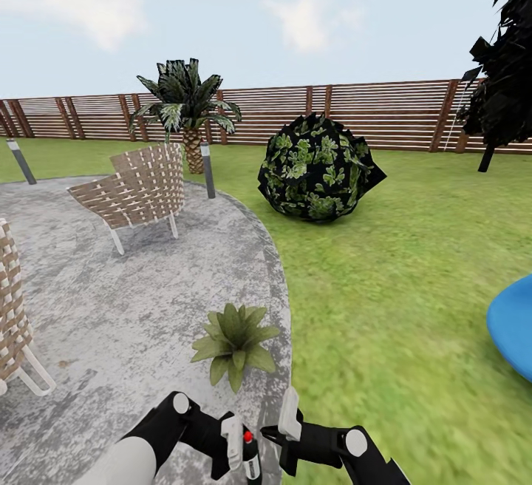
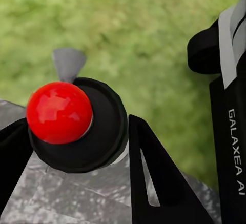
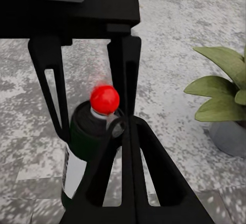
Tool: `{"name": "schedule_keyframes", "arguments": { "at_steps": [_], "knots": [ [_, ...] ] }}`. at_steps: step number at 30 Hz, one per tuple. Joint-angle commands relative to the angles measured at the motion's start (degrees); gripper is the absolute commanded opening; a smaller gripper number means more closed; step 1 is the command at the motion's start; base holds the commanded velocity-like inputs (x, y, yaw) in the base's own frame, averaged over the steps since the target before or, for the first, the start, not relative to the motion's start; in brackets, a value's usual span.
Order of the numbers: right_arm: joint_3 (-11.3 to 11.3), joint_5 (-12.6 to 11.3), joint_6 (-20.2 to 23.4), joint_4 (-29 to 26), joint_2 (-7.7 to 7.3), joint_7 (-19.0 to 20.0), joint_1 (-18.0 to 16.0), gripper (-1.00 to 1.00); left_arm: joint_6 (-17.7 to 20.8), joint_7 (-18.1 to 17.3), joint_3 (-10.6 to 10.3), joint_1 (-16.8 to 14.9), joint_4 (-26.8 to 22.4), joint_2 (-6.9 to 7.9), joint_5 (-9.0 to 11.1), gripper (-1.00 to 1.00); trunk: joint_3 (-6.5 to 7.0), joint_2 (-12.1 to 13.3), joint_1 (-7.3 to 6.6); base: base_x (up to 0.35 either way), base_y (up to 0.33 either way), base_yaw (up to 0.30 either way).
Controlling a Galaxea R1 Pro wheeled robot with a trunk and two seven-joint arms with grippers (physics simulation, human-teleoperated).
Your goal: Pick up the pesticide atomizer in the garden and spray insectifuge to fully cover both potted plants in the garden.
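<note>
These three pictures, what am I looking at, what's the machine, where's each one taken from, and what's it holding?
It is a simulated two-armed robot in a garden. The wide picture comes from its head camera, looking down over both black arms. Ahead on the grey patio sits a small potted plant, with woven chairs, a round bush, a palm and a wooden fence beyond. The other two pictures come from cameras at each wrist. The left gripper holds the atomizer, a dark bottle with a red knob on top, between its fingers. The right gripper is close beside it; its camera sees the bottle and the plant's leaves.
</note>
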Motion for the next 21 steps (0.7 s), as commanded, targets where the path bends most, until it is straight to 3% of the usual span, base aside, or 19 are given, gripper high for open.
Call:
{"name": "schedule_keyframes", "arguments": {
  "at_steps": [1, 21],
  "knots": [
    [-0.07, 0.43, -0.25, -0.07, 0.02, 0.03, -0.02, -1.00, -0.27, -0.20, 0.49, -0.03, -0.07, -0.18, -0.46, -1.00, -0.05, -0.02, -0.01, 0.000, 0.000, 0.000],
    [-0.07, 0.43, -0.25, -0.33, 0.02, 0.02, -0.02, -1.00, -0.53, -0.20, 0.57, -0.21, -0.07, -0.99, -0.10, -1.00, -0.05, -0.02, -0.01, 0.000, 0.000, 0.000]
  ]
}}
